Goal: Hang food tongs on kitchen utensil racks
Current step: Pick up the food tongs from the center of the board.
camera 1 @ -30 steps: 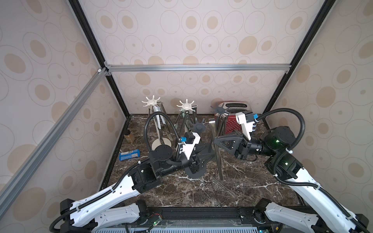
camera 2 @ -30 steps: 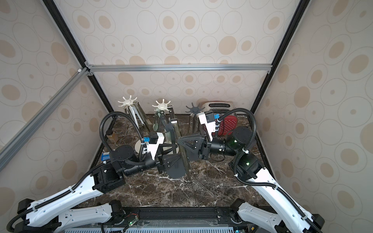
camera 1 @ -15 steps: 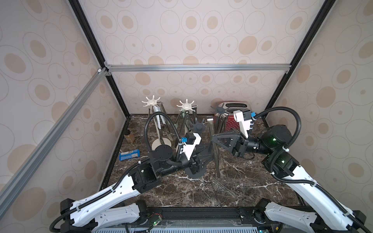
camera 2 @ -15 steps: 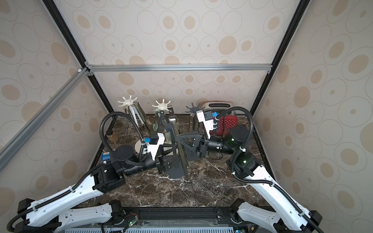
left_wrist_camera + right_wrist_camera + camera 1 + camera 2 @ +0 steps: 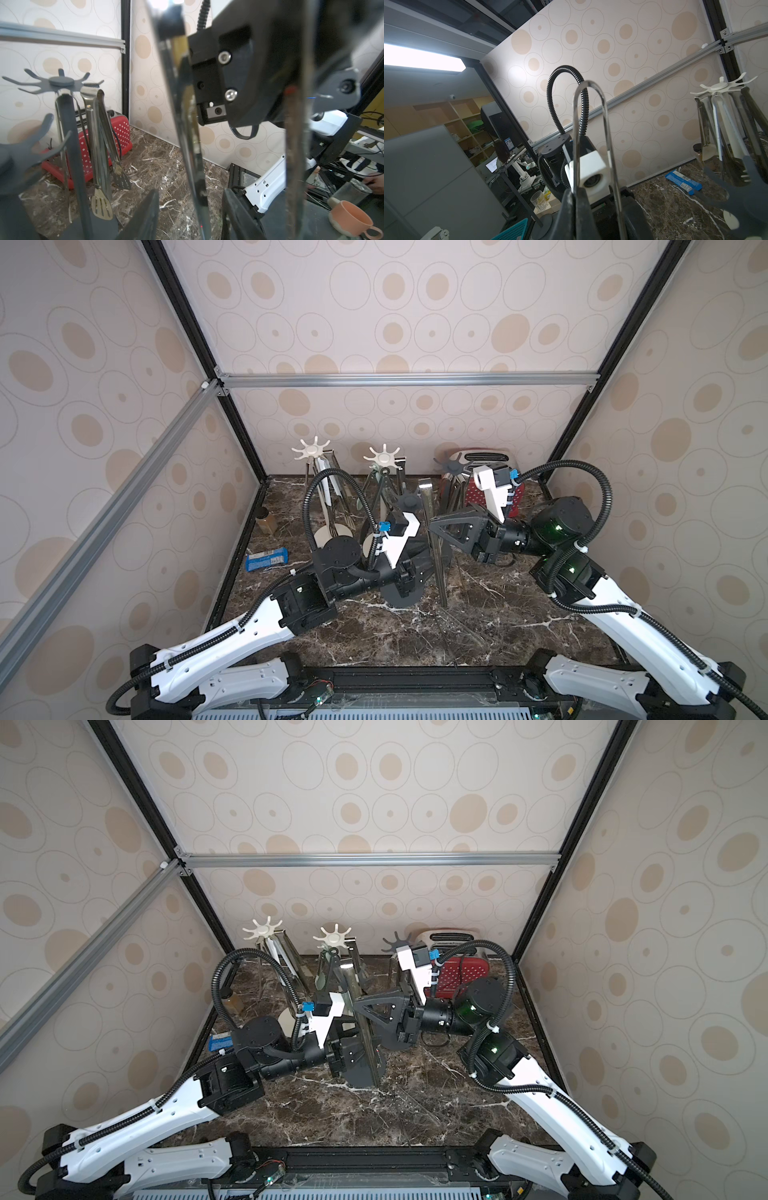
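Shiny steel tongs point(image 5: 438, 572); cream rack point(image 5: 311, 450); dark-grey rack point(image 5: 451, 466); red white-dotted toaster point(image 5: 465, 971); brown white-veined marble tabletop point(image 5: 498, 614).

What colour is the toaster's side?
The toaster is red with white dots, clearest in the left wrist view.

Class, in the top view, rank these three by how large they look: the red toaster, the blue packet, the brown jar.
1. red toaster, largest even though partly hidden
2. blue packet
3. brown jar, only a little smaller than the packet
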Tool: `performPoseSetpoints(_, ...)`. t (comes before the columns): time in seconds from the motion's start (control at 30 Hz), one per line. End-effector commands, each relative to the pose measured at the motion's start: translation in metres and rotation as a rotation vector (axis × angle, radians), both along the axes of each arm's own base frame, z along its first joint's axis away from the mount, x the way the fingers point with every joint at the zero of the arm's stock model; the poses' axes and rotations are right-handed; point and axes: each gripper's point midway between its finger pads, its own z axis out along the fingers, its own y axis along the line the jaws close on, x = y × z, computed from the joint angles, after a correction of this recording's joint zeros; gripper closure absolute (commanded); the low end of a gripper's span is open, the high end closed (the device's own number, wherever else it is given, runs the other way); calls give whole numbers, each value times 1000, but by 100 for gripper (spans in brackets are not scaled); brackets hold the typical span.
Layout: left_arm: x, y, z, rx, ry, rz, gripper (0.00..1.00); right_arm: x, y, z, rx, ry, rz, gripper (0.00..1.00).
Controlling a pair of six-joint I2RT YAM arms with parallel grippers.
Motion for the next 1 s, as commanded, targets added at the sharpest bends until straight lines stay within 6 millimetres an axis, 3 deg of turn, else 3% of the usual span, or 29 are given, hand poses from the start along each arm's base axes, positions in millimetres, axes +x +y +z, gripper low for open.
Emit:
performPoseSetpoints(0.0, -7, 11, 35, -92, -76, 2, 59, -6, -2, 11, 46, -29, 7, 100)
performPoseSetpoints(0.23, -7, 13, 39, -113, -92, 9, 61, -6, -3, 6, 52, -22, -4, 100)
performPoseSetpoints(0.67, -4, 17, 35, -109, -83, 37, 100, -4, -7, 3, 56, -26, -40, 100)
performPoseSetpoints(0.8, 2, 28, 29, -82, -68, 96, 100, -2, -9, -2, 42, -25, -69, 100)
performPoseSetpoints(0.87, 6, 37, 25, -61, -58, 142, 100, -1, -11, -4, 32, -23, -85, 89)
performPoseSetpoints(0.97, 12, 51, 19, -24, -42, 213, 100, 1, -14, -9, 17, -24, -116, 63)
